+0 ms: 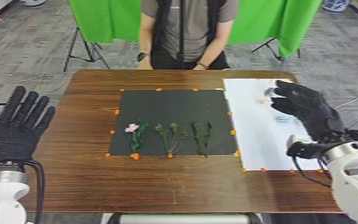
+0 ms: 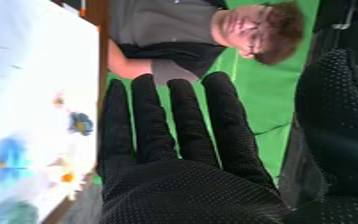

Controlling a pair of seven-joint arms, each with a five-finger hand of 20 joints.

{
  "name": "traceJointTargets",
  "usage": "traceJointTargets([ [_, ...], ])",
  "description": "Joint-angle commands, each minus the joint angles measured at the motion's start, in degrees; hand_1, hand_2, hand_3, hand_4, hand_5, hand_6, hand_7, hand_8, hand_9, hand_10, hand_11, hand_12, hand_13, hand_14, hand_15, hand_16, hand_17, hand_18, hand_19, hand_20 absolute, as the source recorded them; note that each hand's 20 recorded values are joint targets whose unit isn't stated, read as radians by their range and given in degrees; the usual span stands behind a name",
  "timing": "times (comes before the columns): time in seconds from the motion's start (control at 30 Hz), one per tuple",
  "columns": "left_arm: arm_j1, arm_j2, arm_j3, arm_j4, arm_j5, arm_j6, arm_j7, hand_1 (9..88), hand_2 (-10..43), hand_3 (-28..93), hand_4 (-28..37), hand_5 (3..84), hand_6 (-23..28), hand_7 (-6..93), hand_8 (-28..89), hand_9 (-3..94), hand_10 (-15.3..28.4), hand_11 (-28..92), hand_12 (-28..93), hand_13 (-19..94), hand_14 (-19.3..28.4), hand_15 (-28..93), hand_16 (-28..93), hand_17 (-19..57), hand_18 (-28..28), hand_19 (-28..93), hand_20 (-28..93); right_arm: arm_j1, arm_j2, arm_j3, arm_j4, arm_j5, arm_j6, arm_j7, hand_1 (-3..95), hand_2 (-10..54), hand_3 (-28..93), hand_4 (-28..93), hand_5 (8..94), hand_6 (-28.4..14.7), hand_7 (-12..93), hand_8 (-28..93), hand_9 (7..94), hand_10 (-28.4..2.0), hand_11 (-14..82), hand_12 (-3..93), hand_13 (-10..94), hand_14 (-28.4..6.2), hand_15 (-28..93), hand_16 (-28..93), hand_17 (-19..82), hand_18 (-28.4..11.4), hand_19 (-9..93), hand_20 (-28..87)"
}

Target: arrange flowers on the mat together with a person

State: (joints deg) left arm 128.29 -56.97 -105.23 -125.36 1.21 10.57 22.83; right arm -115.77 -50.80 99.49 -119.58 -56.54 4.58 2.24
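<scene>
In the head view my left hand is at the left side of the table, fingers straight. My right hand is over the white sheet on the right, its fingers straight. The right wrist view shows the right hand open, holding nothing. On the dark mat lie a pink flower with a green stem and, beside it, green sprigs and a darker green stem. Small blue flowers and an orange-centred flower are on the white sheet, partly hidden in the head view.
Orange markers line the edges of the mat and sheet. The brown table extends around both. A person sits behind the far edge, hands low by that edge, before a green cloth.
</scene>
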Motion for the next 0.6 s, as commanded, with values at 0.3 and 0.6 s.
traceJointTargets([
  [0.3,-1.35,-0.99,2.69,0.65,-0.28,-0.32,-0.03,23.3,16.2,73,-28.3,45.0,7.4,11.5,-9,38.9,13.7,15,8,27,14.1,26,-6,-6.9,13.6,32,12,-3.54,-2.70,1.75,-1.06,1.13,3.66,-3.72,28.1,-1.2,75,-23,39.1,-3.5,13,-9,38.2,-13.4,5.8,17.4,30,-15.1,15,23,8,-17.0,41,10],
  [0.6,-0.54,-1.32,2.60,0.30,-0.03,-0.31,0.37,23.2,16.4,73,-28.3,45.2,7.5,11.3,-9,39.0,13.8,16,8,27,14.2,27,-6,-6.9,13.5,32,12,-6.47,-3.41,4.84,-1.90,1.46,3.92,-5.20,28.2,-1.2,75,-23,39.5,-3.8,13,-9,38.8,-13.4,6.3,17.3,30,-14.8,15,24,8,-17.1,41,10],
])
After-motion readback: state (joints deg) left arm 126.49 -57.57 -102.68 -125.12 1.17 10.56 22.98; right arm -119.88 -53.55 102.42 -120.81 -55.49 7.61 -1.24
